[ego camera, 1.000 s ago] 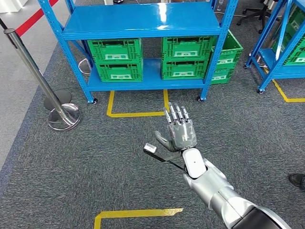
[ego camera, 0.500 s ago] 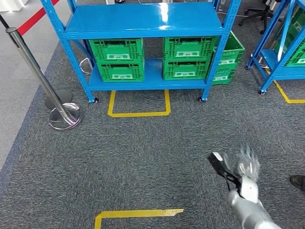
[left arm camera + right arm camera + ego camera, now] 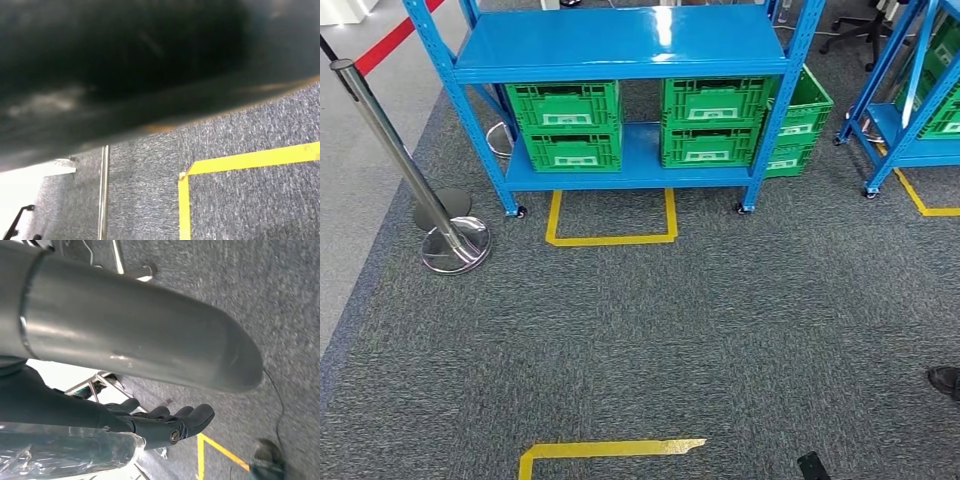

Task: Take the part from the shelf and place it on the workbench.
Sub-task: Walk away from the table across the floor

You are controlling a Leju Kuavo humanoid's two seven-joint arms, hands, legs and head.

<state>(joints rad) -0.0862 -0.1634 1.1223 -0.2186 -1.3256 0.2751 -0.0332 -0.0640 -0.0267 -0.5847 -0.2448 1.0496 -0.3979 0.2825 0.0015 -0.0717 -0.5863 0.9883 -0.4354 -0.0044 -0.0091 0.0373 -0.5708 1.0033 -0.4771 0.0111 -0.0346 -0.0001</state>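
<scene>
The blue shelf stands ahead across the carpet, with green crates on its lower level. In the right wrist view my right hand hangs low over the floor, its thick grey thumb across the picture and its dark fingers stretched out. Clear plastic lies against those fingers, and the hand holds nothing. A dark tip of the wrist camera's mount pokes in at the bottom edge of the head view.
A chrome barrier post with a round base stands at the left. Yellow floor tape marks a box before the shelf and another line nearer me. A second blue shelf and a person's shoe are on the right.
My right arm has dropped down and to the right, out of the head view, with nothing in the hand. Just the dark tip of the wrist camera's mount remains at the bottom edge.
</scene>
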